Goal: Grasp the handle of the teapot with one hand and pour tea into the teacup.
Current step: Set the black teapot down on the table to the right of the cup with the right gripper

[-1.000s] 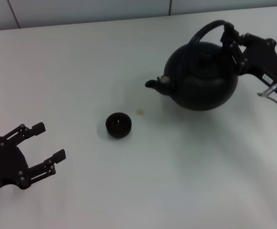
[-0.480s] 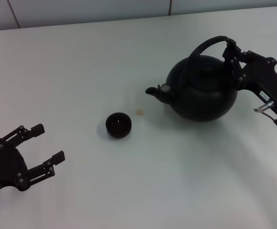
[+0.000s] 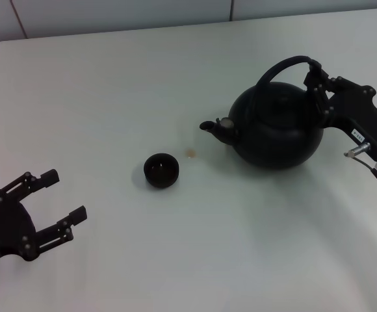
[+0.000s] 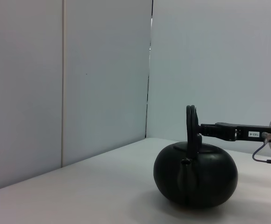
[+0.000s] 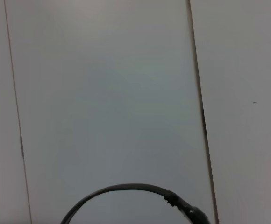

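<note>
The matte-black teapot (image 3: 276, 133) is upright at the table's right, its spout (image 3: 211, 127) pointing toward the teacup. My right gripper (image 3: 316, 79) is shut on the right side of the arched handle (image 3: 283, 65). The small black teacup (image 3: 161, 170) stands left of the spout, apart from it. I cannot tell whether there is tea in the cup. My left gripper (image 3: 53, 208) is open and empty at the near left. The left wrist view shows the teapot (image 4: 196, 179), its handle (image 4: 190, 123) edge-on and my right gripper (image 4: 198, 131) on it. The right wrist view shows only the handle's arc (image 5: 126, 188).
A small amber drop (image 3: 190, 153) lies on the white table (image 3: 110, 97) between the cup and the spout. A pale panelled wall runs along the table's far edge (image 3: 175, 13).
My right gripper has moved the teapot slightly lower and nearer, levelling it. The spout has dropped a little. My left gripper has stayed still.
</note>
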Controlling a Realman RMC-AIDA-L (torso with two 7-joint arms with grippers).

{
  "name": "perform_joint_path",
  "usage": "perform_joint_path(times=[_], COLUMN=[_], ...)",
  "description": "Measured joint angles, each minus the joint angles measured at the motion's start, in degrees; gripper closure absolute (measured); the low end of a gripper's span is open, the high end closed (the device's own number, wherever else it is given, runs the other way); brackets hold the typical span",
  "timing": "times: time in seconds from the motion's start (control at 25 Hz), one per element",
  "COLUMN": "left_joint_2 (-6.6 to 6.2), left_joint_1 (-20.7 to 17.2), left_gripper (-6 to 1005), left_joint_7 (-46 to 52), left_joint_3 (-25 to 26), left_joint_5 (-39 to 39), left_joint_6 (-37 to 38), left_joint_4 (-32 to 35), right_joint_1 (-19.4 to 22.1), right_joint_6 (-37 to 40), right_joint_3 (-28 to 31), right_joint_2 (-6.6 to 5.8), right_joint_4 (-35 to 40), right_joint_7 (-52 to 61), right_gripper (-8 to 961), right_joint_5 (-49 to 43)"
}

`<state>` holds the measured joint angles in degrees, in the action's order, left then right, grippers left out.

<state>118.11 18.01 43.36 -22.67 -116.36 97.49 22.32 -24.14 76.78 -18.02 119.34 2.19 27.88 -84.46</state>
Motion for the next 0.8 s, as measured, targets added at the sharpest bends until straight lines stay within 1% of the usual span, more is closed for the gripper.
perform_joint_path(times=[0.4, 0.68, 0.8], left_joint_2=[0.04, 0.07, 0.08], left_joint_1=[0.0, 0.0, -0.09], left_gripper=[187, 186, 186], left_joint_7=[0.12, 0.15, 0.21], left_joint_3=[0.0, 0.0, 0.06], left_joint_5=[0.05, 0.26, 0.71], left_joint_6=[-0.1, -0.12, -0.09], left_joint_4=[0.0, 0.0, 0.0], right_joint_1=[0.67, 2.1, 2.9], right_joint_6=[-0.01, 0.43, 1.11], right_joint_3=[-0.44, 0.07, 0.15], right_joint_2=[-0.06, -0.14, -0.13], right_joint_4=[-0.07, -0.09, -0.08], right_joint_7=[0.17, 0.68, 0.75], right_gripper=[844, 701, 564], right_joint_5=[-0.37, -0.3, -0.21])
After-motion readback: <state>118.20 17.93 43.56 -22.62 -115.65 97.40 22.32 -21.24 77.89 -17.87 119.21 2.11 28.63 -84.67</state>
